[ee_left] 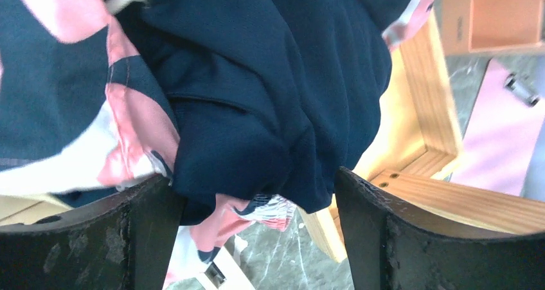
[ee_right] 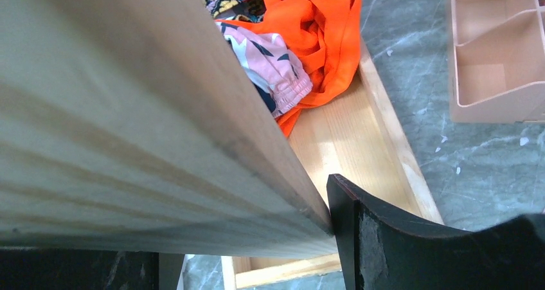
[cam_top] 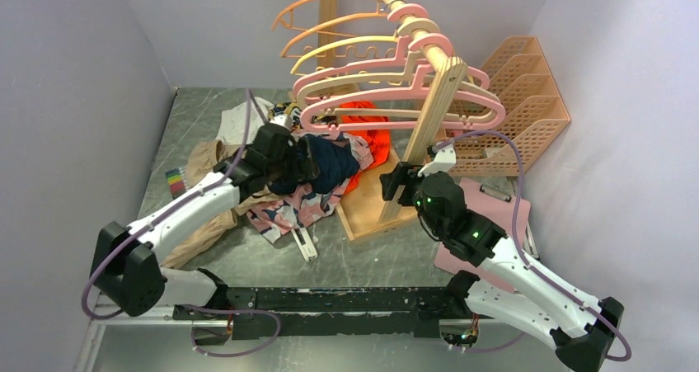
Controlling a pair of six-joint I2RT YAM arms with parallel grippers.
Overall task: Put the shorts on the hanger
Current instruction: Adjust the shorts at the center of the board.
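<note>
Grey marbled worktop (cam_top: pixel 379 256) carries a heap of clothes beside a wooden rack (cam_top: pixel 363 215). From above, the shorts (cam_top: pixel 284 211) lie crumpled left of centre, partly under a navy garment (cam_top: pixel 330 166), while the hanger (cam_top: pixel 330 108) hangs bare near the top, so nothing is on it yet. The left pincer (cam_top: pixel 309 162) sits over the heap. The right pincer (cam_top: pixel 394 182) is at the rack's post (cam_top: pixel 437 108), I'd guess to steady it.

Left wrist view: the jaws are spread wide, with navy cloth sagging between them ungripped and whale print at the left edge.

Right wrist view: the jaws are clamped on the post. The shorts' waistband lies upper centre, touching an orange garment (ee_right: pixel 321 33).
</note>
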